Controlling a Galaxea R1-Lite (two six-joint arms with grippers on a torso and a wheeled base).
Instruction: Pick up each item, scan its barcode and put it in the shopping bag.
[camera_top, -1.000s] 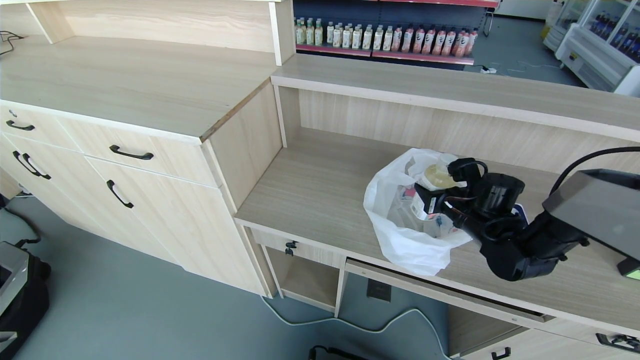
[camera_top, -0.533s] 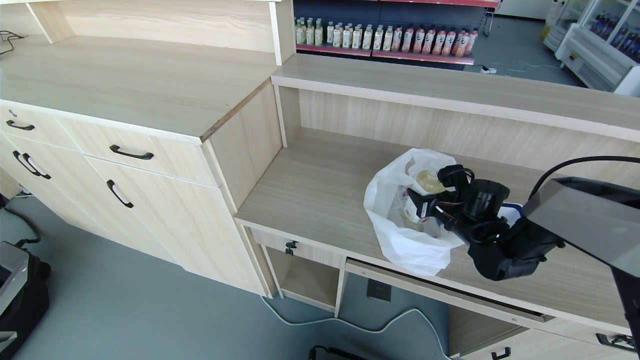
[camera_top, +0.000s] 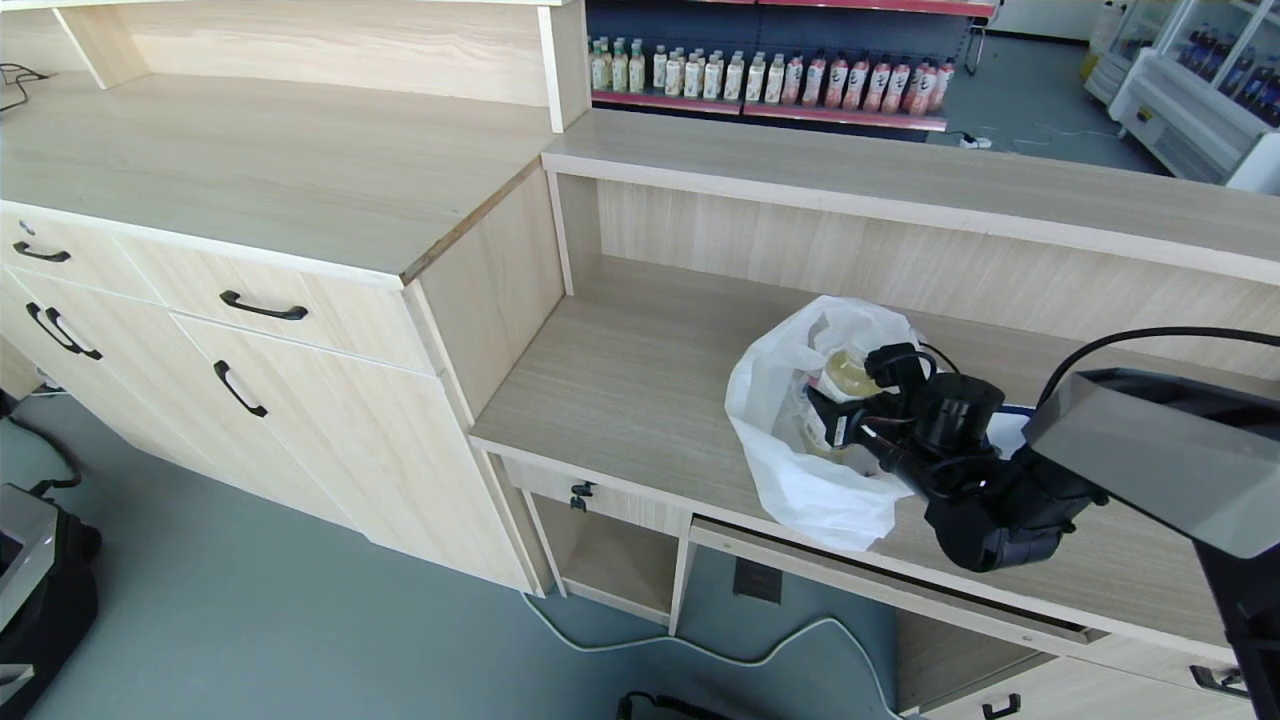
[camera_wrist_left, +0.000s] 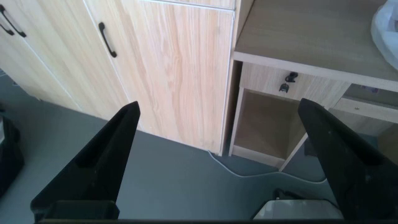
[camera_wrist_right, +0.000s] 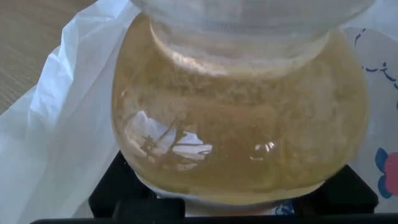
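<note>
R fingers (camera_top: 888, 362) round bottle (camera_top: 846, 379) in bag (camera_top: 800, 482)

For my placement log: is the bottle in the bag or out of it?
Partly in: the bottle, held by the right gripper, sits inside the open mouth of the bag, with white plastic around it.

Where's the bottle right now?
Head view, robot's right: the bottle sits in the right gripper, partly inside the mouth of the white shopping bag on the lower counter.

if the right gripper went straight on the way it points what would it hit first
The right gripper, shut on the bottle, points into the shopping bag; the bottle would likely touch the bag's inside first, depth unclear.
</note>
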